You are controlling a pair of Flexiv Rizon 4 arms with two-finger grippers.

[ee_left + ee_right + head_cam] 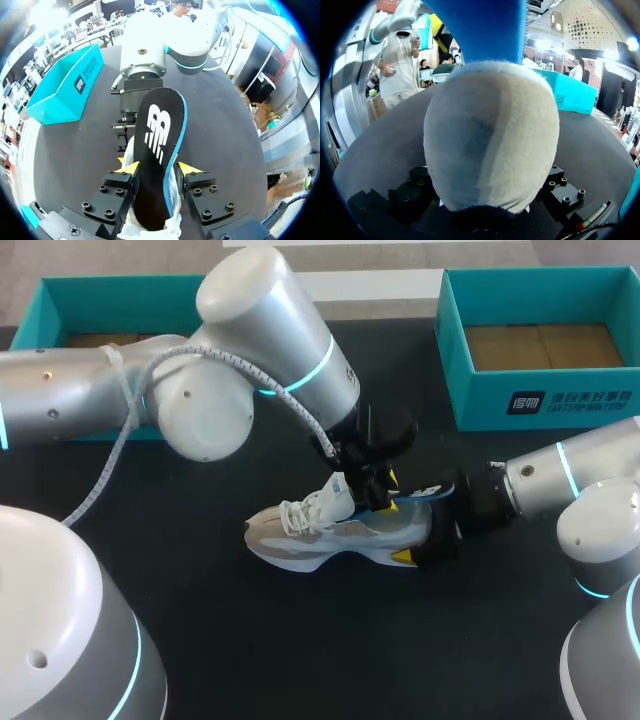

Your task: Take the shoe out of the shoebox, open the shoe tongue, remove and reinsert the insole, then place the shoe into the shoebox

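A grey and white shoe (320, 535) stands on the black table, toe to the left. My right gripper (420, 530) has its fingers on either side of the heel, shut on it. In the right wrist view the heel (490, 135) fills the space between the black fingers (412, 192). My left gripper (372, 488) hangs over the shoe's opening. A black insole with a blue edge (157, 145) slants between its parted yellow fingertips (128, 167), one end down in the shoe. Its other end (428, 490) sticks out over the heel.
A teal shoebox (540, 405) stands open at the back right, and a second teal box (55, 300) at the back left. My right arm (145, 50) lies along the table behind the heel.
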